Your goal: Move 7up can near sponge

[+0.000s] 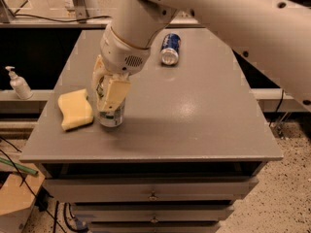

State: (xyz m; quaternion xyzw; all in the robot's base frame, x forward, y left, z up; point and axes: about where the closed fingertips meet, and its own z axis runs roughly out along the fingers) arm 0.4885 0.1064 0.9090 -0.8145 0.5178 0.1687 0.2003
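Note:
The 7up can (pixel 112 117), silver-white with green markings, stands upright on the grey table (pixel 194 115), just to the right of the sponge. The sponge (pixel 75 110) is pale yellow and flat, near the table's left front edge. My gripper (pixel 109 93) reaches down from the upper right and is opening around the 7up can, its pale fingers (pixel 115 92) covering the can's upper half. The can's base rests on or just above the tabletop. A narrow gap separates can and sponge.
A blue soda can (pixel 170 48) lies on its side at the back middle of the table. A soap dispenser bottle (pixel 20 84) stands on a ledge left of the table. Drawers (pixel 153 191) sit below the front edge. Cables lie on the floor at lower left.

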